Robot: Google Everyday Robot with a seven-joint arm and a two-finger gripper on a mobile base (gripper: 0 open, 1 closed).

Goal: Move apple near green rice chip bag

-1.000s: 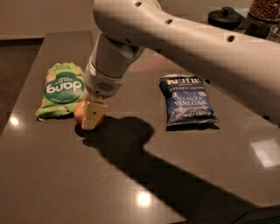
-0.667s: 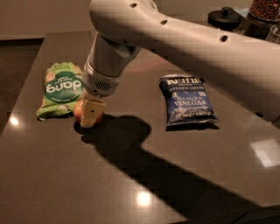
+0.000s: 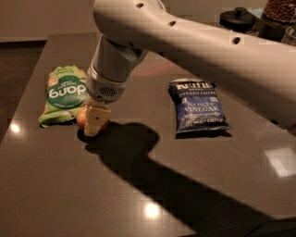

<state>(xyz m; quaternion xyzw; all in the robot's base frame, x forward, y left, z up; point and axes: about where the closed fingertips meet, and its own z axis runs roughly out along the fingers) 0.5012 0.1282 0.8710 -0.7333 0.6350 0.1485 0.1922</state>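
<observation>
The apple [image 3: 82, 118] is small and red-orange. It sits low at the dark table [image 3: 55, 185], right beside the lower right corner of the green rice chip bag [image 3: 64, 94], which lies flat at the left. My gripper [image 3: 95, 122] points down from the big white arm and is opening at the apple. Its cream finger [image 3: 97, 116] covers most of the fruit. The apple appears to rest on or just above the tabletop, touching or nearly touching the bag's edge.
A dark blue Kettle chips bag [image 3: 198, 107] lies flat to the right of centre. A dark lidded pot [image 3: 237, 17] and a jar [image 3: 280, 9] stand at the back right. The arm casts a broad shadow across the table's middle.
The arm and gripper have shifted slightly to the left with the apple, which stays next to the green bag. Both bags have not moved.
</observation>
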